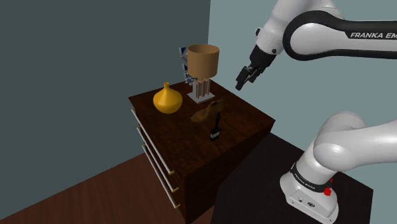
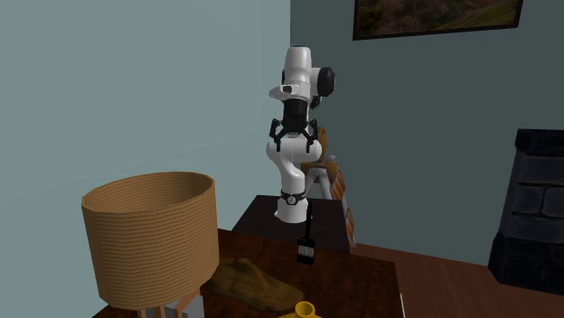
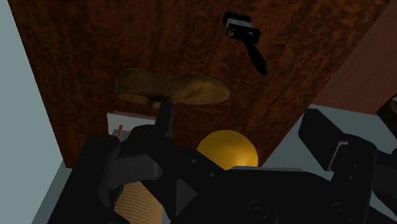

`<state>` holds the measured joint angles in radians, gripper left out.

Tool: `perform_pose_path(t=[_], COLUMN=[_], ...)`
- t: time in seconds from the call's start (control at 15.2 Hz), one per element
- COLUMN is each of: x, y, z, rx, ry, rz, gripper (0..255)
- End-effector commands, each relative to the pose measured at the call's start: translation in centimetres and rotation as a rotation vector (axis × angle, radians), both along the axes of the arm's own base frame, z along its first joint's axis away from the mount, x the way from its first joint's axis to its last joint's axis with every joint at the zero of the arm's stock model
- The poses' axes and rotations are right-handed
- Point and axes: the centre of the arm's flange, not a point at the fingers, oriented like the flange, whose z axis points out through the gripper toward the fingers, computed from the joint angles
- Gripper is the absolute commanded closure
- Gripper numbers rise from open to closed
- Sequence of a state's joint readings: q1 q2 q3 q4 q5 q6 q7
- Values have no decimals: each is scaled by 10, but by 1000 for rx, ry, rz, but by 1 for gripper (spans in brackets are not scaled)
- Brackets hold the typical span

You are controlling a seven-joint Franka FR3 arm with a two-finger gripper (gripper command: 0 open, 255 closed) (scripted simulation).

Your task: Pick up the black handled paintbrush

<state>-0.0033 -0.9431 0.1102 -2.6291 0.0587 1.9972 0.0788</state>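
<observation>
Shoulder view: gripper (image 1: pixel 242 83) hangs high, fingers spread wide, nothing between them. Black handled paintbrush (image 1: pixel 216 127) stands upright well below and ahead of it, long axis vertical, handle end nearer, bristle end farther. Brown lump (image 1: pixel 205 112), perhaps shoe, sits between gripper and brush. Surface: dark wooden dresser top (image 1: pixel 242 124); yellow vase (image 1: pixel 167 100) and lamp (image 1: pixel 203 63) off to side. Grey-blue walls (image 1: pixel 76 51), wood floor (image 1: pixel 83 191).

"FRANKA EM" printed on white arm (image 1: pixel 331 28).

Black paintbrush (image 1: pixel 216 128) upright on dresser (image 1: pixel 184 137)
</observation>
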Motion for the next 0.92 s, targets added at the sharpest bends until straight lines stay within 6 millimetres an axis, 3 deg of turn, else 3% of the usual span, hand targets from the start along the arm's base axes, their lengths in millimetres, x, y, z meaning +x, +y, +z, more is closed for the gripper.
perform_pose_path(t=[0.0, 0.4, 0.86], x=[0, 2, 18], y=[12, 44, 80], z=[-31, -111, -204], rx=[-5, -23, -43], ry=[-37, -138, -255], rz=[-37, -138, -256], gripper=[0, 0, 0])
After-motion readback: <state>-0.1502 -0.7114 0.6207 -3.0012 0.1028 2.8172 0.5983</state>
